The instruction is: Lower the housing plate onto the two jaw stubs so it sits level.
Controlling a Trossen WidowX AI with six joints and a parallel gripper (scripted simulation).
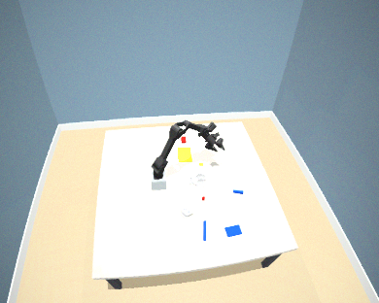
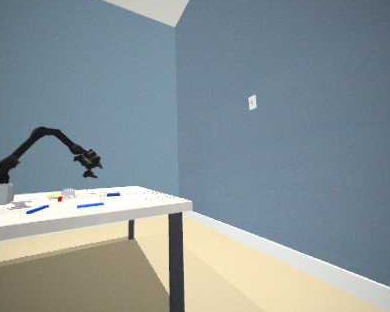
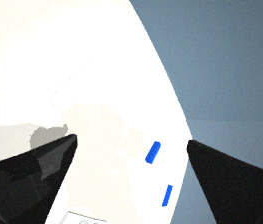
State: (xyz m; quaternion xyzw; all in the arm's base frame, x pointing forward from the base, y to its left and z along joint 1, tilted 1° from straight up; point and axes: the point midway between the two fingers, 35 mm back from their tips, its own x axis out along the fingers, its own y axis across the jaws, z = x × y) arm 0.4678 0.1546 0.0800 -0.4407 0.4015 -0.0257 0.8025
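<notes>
On the white surface (image 1: 133, 231) (image 2: 152, 208), seen from above, the black arm (image 1: 165, 152) (image 2: 24, 147) stands toward ten o'clock. Its claw (image 1: 220, 149) (image 2: 99, 172) (image 3: 134, 142) hangs at one, released. A yellow square (image 1: 185, 154) lies at twelve, a smaller blue one (image 1: 233, 230) at four. Which piece is the housing plate, I cannot tell.

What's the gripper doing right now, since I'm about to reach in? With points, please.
Gripper (image 1: 220, 149) (image 2: 96, 171) (image 3: 134, 142): open, nothing between its fingers, raised above the table (image 1: 133, 241) (image 2: 157, 209) (image 3: 106, 55).
</notes>
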